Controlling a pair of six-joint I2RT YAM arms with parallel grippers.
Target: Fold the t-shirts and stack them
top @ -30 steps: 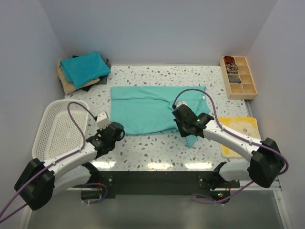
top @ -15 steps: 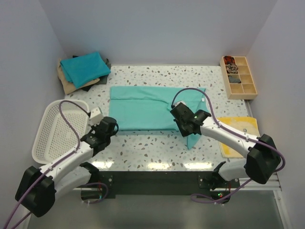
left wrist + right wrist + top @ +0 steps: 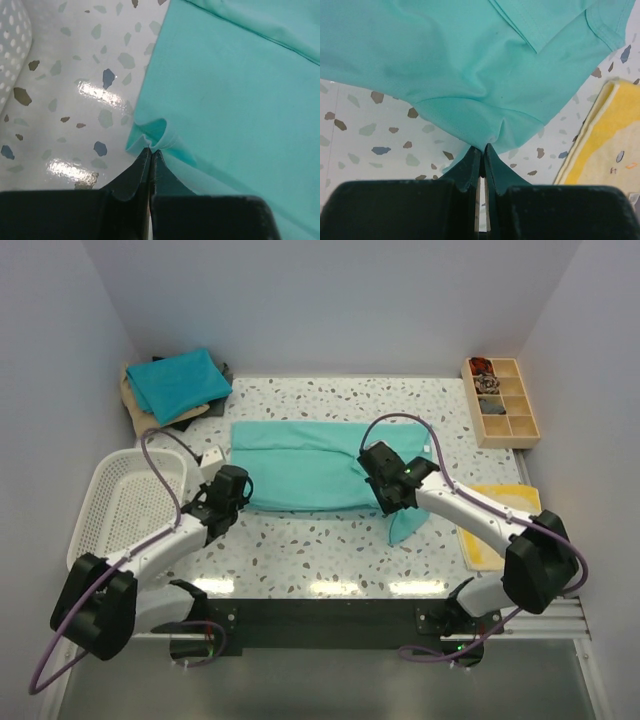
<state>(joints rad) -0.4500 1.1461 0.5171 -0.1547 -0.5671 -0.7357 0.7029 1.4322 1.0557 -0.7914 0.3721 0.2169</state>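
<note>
Both arms have moved farther from the near edge of the desk (image 3: 320, 550). The left fingers (image 3: 135, 182) and right fingers (image 3: 467, 172), pinched on the shirt (image 3: 300, 465), have carried its near hem back, so it is now a narrower band.

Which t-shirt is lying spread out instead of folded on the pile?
The light sea-green t-shirt, wide across the middle of the table. The teal-blue t-shirt sits folded atop the pile at far left.

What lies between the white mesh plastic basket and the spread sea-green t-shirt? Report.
A strip of bare speckled tabletop, clear in the left wrist view; the top view shows the left gripper over it, pinching a corner of the sea-green t-shirt.
</note>
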